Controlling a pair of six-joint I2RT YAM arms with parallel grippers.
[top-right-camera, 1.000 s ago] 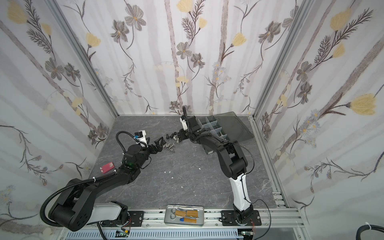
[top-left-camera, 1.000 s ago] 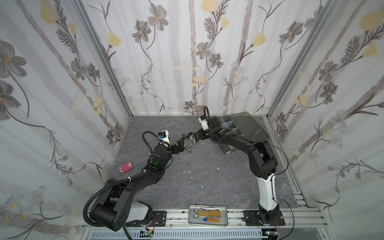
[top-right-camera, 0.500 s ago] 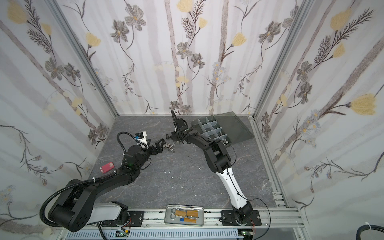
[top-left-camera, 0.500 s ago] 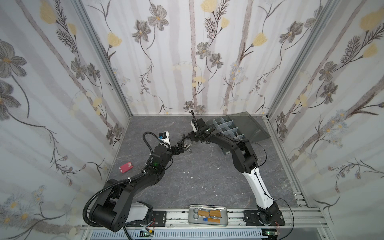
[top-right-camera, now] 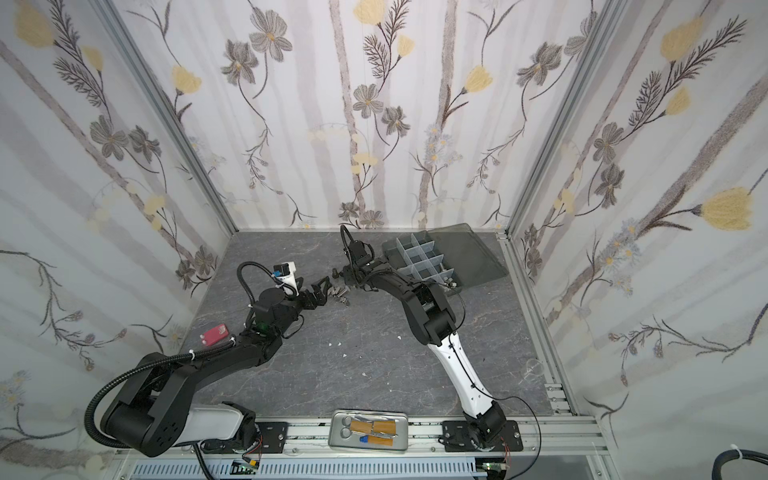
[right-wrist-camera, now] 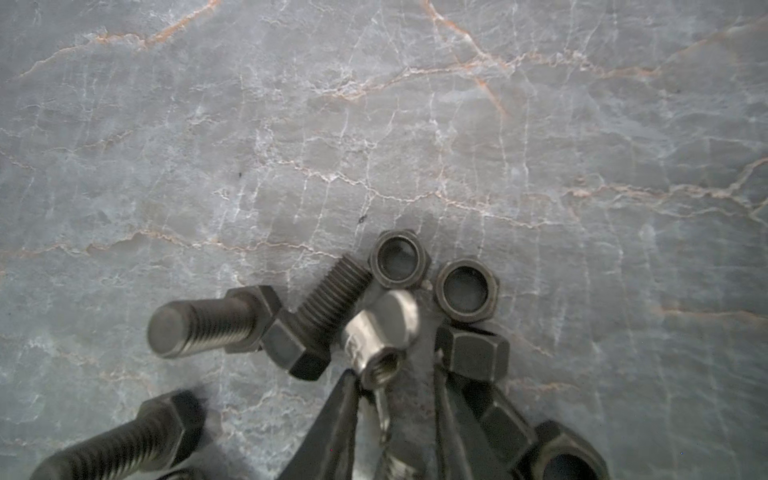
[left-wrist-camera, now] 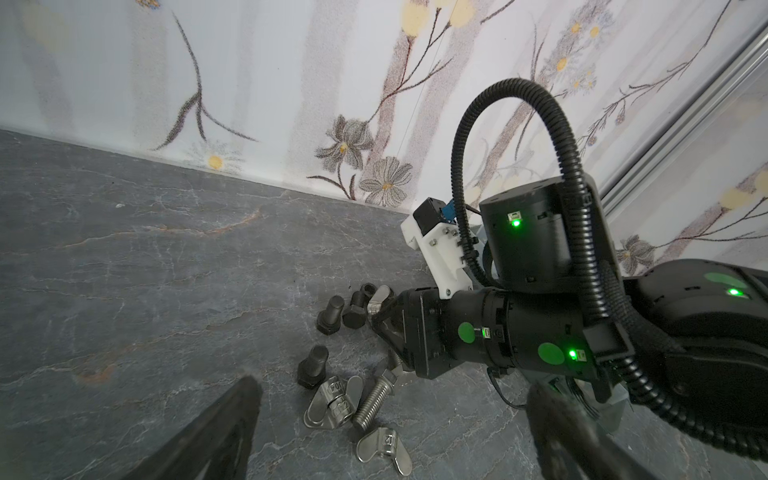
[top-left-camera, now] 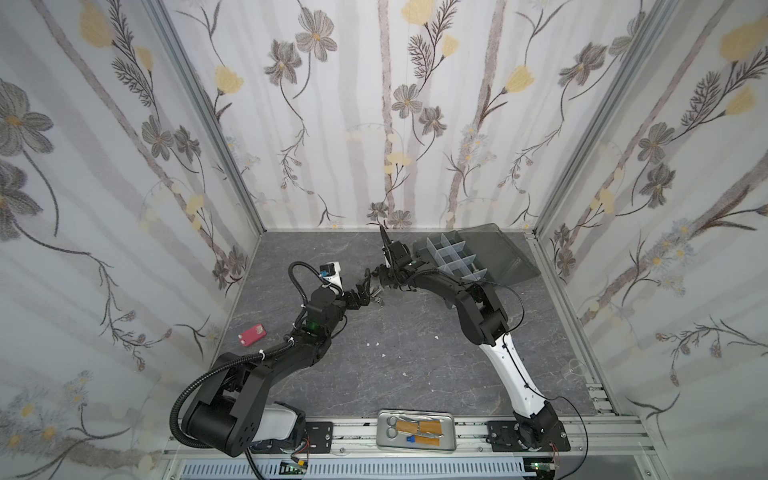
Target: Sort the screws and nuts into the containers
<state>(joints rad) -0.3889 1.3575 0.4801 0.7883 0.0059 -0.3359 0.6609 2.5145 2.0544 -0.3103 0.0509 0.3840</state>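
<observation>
- Silver metal tray (top-left-camera: 415, 413) on front rail, scissors (top-left-camera: 390, 428) inside; parked clear of the work area, likely no part of the sort. No readable writing.
- White specks (top-left-camera: 376, 344) loose on grey marbled tabletop (top-left-camera: 415, 374); debris, not fasteners.
- Red flat item (top-left-camera: 251, 334) off to the left, well apart from everything; label too small to read.
- Left gripper (top-right-camera: 323, 293) raised over tabletop just beside the pile, jaws spread wide, holding nothing; probably waiting its turn.
- Screws and nuts (top-right-camera: 340, 294) heaped mid-table between both grippers, within reach of either arm: black bolts (right-wrist-camera: 208, 322), black hex nuts (right-wrist-camera: 399, 259), silver wing nuts (left-wrist-camera: 384, 446), one silver bolt (left-wrist-camera: 372, 405). Stamped marks on the wings, unreadable.
- Right gripper (right-wrist-camera: 395, 386) down in the pile, jaws narrowed either side of one wing of a single wing nut (right-wrist-camera: 384, 332); thin wing likely the easiest handle. Pinch made or not: cannot tell.
- Containers (top-left-camera: 451, 254) at the back on the right arm's side, smoky lid (top-left-camera: 503, 253) thrown back for access from above; short carry from pile. Few bright pieces seemingly in the near end cell, other cells apparently bare.
</observation>
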